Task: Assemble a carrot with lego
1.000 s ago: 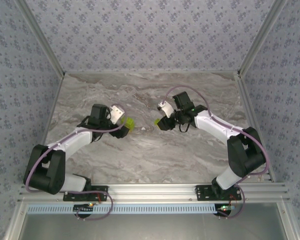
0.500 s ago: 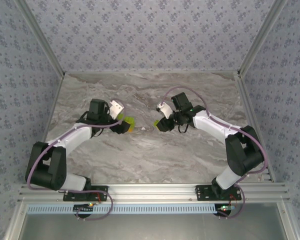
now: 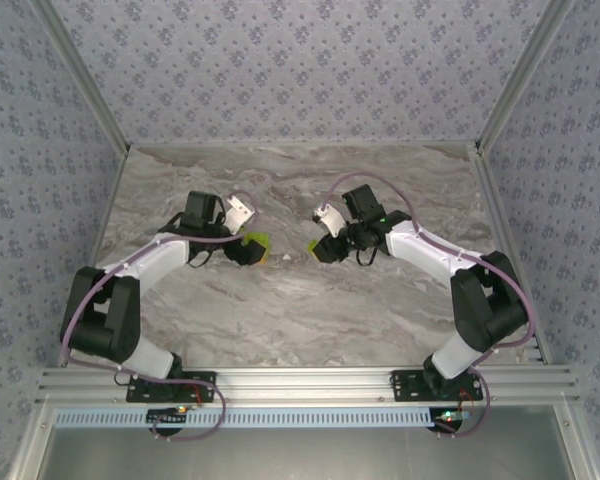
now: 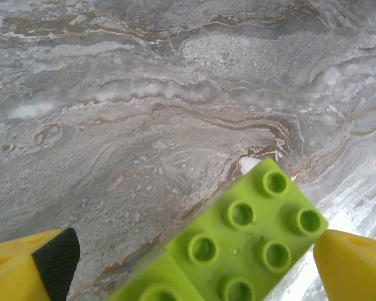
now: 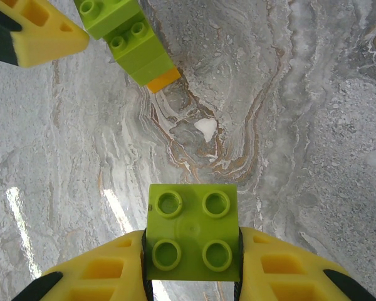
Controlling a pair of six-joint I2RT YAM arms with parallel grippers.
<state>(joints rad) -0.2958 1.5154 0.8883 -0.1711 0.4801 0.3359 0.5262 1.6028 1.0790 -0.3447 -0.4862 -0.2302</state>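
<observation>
The partly built carrot (image 5: 130,39) is a stack of lime-green lego bricks with an orange brick (image 5: 163,80) at its lower end. It rests on the marble table (image 3: 310,320). My left gripper (image 4: 191,251) is open around the build's green top (image 4: 257,229); the left fingertip (image 4: 31,269) stands well clear of it and the right one (image 4: 354,263) is close beside it. From above, the build (image 3: 259,246) sits at my left gripper (image 3: 246,247). My right gripper (image 5: 191,244) is shut on a square lime-green brick with four studs (image 5: 191,229), a short way right of the build (image 3: 316,247).
Patterned walls and metal rails (image 3: 500,120) close in the table on three sides. A small white patch (image 5: 205,128) in the marble lies between the two grippers. Bare marble stretches in front toward the arm bases (image 3: 300,385).
My left arm's wrist has swung up and to the right while the build stayed where it was. My right gripper held still with its brick.
</observation>
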